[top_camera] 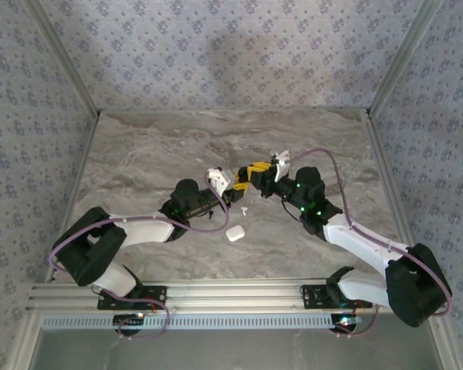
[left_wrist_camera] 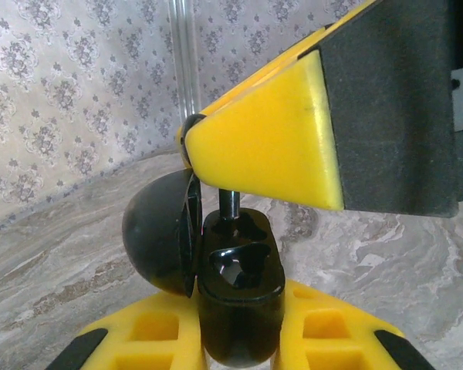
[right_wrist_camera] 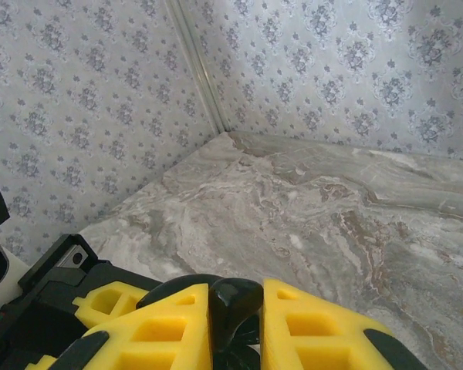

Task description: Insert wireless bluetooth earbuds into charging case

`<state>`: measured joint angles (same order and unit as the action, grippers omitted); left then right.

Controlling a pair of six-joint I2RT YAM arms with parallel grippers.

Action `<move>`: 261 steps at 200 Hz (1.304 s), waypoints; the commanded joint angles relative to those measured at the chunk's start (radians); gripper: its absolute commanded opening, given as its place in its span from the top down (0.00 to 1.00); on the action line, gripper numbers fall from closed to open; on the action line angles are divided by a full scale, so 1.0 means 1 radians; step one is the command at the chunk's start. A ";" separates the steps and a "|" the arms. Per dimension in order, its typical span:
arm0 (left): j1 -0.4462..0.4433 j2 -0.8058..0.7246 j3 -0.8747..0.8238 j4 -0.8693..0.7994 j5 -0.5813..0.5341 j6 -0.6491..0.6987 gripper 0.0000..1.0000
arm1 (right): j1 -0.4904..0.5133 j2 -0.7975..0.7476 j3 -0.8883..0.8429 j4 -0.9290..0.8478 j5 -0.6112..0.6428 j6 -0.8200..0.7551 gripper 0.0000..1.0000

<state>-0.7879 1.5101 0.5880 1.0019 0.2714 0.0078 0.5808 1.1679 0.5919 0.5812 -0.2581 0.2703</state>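
Black charging case [left_wrist_camera: 239,262] sits at mid-table, where the two claws meet. Around it the grey marbled table [top_camera: 154,146] runs bare to the patterned back wall [top_camera: 216,54] and out to both side walls, so the widest open room lies behind and to the sides. The near edge carries a metal rail [top_camera: 216,293] with the arm bases.

The left arm [top_camera: 139,227] and right arm [top_camera: 363,243] reach inward, nose to nose. The left claw [left_wrist_camera: 239,308] is clamped tight on the black charging case, whose lid is swung open to the left with the sockets showing. The right claw [right_wrist_camera: 235,299] is pinched narrow on a small glossy black piece [right_wrist_camera: 233,308] right over those sockets. A dark stem reaches the socket rim; I cannot tell if it is seated.

A white case [top_camera: 234,232] lies on the table just nearer than the claws. A tiny white earbud [top_camera: 244,208] lies between them, touching neither.
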 commanded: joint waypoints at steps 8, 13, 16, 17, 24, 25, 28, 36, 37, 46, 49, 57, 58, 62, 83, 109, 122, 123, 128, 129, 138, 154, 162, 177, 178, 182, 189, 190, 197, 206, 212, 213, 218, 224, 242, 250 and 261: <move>-0.012 0.011 0.039 0.111 -0.028 -0.020 0.81 | 0.021 0.009 -0.024 0.004 0.049 0.019 0.80; -0.012 0.012 0.040 0.113 -0.030 -0.021 0.81 | 0.023 0.009 -0.025 0.006 0.054 0.020 0.80; -0.013 0.012 0.040 0.113 -0.032 -0.022 0.81 | 0.025 0.009 -0.028 0.008 0.057 0.020 0.80; -0.014 0.012 0.039 0.113 -0.031 -0.022 0.81 | 0.025 0.009 -0.029 0.008 0.058 0.021 0.80; -0.013 0.012 0.039 0.114 -0.033 -0.022 0.81 | 0.027 0.010 -0.030 0.010 0.065 0.024 0.80; -0.013 0.012 0.039 0.115 -0.033 -0.022 0.81 | 0.028 0.010 -0.030 0.010 0.065 0.024 0.80; -0.014 0.013 0.039 0.115 -0.033 -0.022 0.81 | 0.028 0.010 -0.029 0.010 0.067 0.024 0.80; -0.016 0.012 0.039 0.116 -0.034 -0.022 0.81 | 0.031 0.012 -0.030 0.011 0.072 0.027 0.80; -0.015 0.012 0.039 0.116 -0.034 -0.021 0.81 | 0.031 0.013 -0.030 0.011 0.071 0.026 0.80; -0.016 0.012 0.039 0.116 -0.033 -0.022 0.81 | 0.033 0.015 -0.030 0.015 0.076 0.030 0.80; -0.016 0.012 0.039 0.117 -0.033 -0.021 0.81 | 0.033 0.017 -0.031 0.017 0.078 0.030 0.80; -0.017 0.012 0.039 0.117 -0.032 -0.022 0.81 | 0.036 0.019 -0.029 0.022 0.083 0.033 0.80; -0.016 0.012 0.039 0.117 -0.032 -0.022 0.81 | 0.036 0.019 -0.029 0.022 0.084 0.033 0.80; -0.017 0.011 0.038 0.117 -0.034 -0.022 0.81 | 0.037 0.020 -0.027 0.024 0.085 0.034 0.80; -0.017 0.011 0.038 0.119 -0.034 -0.022 0.81 | 0.040 0.026 -0.018 0.023 0.085 0.036 0.80; -0.019 0.009 0.038 0.119 -0.037 -0.016 0.81 | 0.042 0.027 -0.015 0.012 0.082 0.041 0.79; -0.020 0.006 0.039 0.113 -0.037 -0.013 0.81 | 0.042 0.025 -0.014 0.006 0.080 0.045 0.78; -0.020 0.007 0.039 0.113 -0.037 -0.013 0.81 | 0.042 0.024 -0.013 0.005 0.079 0.044 0.77; -0.019 0.004 0.038 0.112 -0.037 -0.011 0.81 | 0.042 0.024 -0.012 0.005 0.079 0.045 0.76; -0.019 0.005 0.038 0.112 -0.038 -0.011 0.81 | 0.042 0.024 -0.012 0.005 0.079 0.045 0.76; -0.019 0.003 0.036 0.110 -0.038 -0.008 0.81 | 0.042 0.024 -0.010 0.002 0.077 0.046 0.75; -0.020 0.000 0.035 0.106 -0.040 -0.004 0.81 | 0.042 0.024 -0.005 -0.003 0.073 0.048 0.72; -0.020 0.001 0.035 0.104 -0.040 -0.002 0.81 | 0.042 0.024 -0.002 -0.008 0.071 0.049 0.70; -0.019 -0.001 0.032 0.102 -0.039 0.002 0.81 | 0.042 0.024 0.003 -0.011 0.071 0.047 0.68; -0.019 -0.001 0.032 0.102 -0.039 0.002 0.81 | 0.042 0.024 0.003 -0.012 0.071 0.048 0.68; -0.019 -0.001 0.032 0.102 -0.038 0.001 0.81 | 0.042 0.024 0.003 -0.012 0.070 0.048 0.67; -0.020 -0.001 0.032 0.101 -0.039 0.001 0.81 | 0.040 0.024 0.007 -0.013 0.068 0.046 0.65; -0.019 -0.002 0.032 0.100 -0.039 0.001 0.81 | 0.040 0.023 0.006 -0.013 0.068 0.047 0.65; -0.019 -0.001 0.030 0.099 -0.038 0.003 0.81 | 0.039 0.022 0.008 -0.013 0.066 0.047 0.64; -0.019 -0.003 0.029 0.098 -0.039 0.004 0.81 | 0.037 0.020 0.014 -0.019 0.058 0.046 0.62; -0.019 -0.004 0.027 0.094 -0.038 0.006 0.81 | 0.036 0.017 0.020 -0.025 0.054 0.046 0.61; -0.020 -0.004 0.026 0.094 -0.039 0.006 0.81 | 0.035 0.017 0.020 -0.026 0.054 0.047 0.60; -0.020 -0.006 0.025 0.091 -0.040 0.011 0.82 | 0.033 0.014 0.024 -0.031 0.049 0.047 0.59; -0.020 -0.008 0.023 0.087 -0.041 0.015 0.82 | 0.031 0.009 0.028 -0.036 0.045 0.045 0.58; -0.020 -0.013 0.015 0.079 -0.044 0.024 0.82 | 0.023 -0.006 0.042 -0.056 0.029 0.047 0.54; -0.020 -0.013 0.013 0.079 -0.046 0.025 0.82 | 0.019 -0.011 0.048 -0.067 0.022 0.045 0.53; -0.019 -0.010 0.013 0.079 -0.045 0.023 0.82 | 0.016 -0.013 0.051 -0.068 0.018 0.047 0.51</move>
<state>-0.7990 1.5223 0.5922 1.0374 0.2310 0.0166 0.6067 1.1820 0.6022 0.5507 -0.2066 0.3111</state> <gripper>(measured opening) 0.187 0.469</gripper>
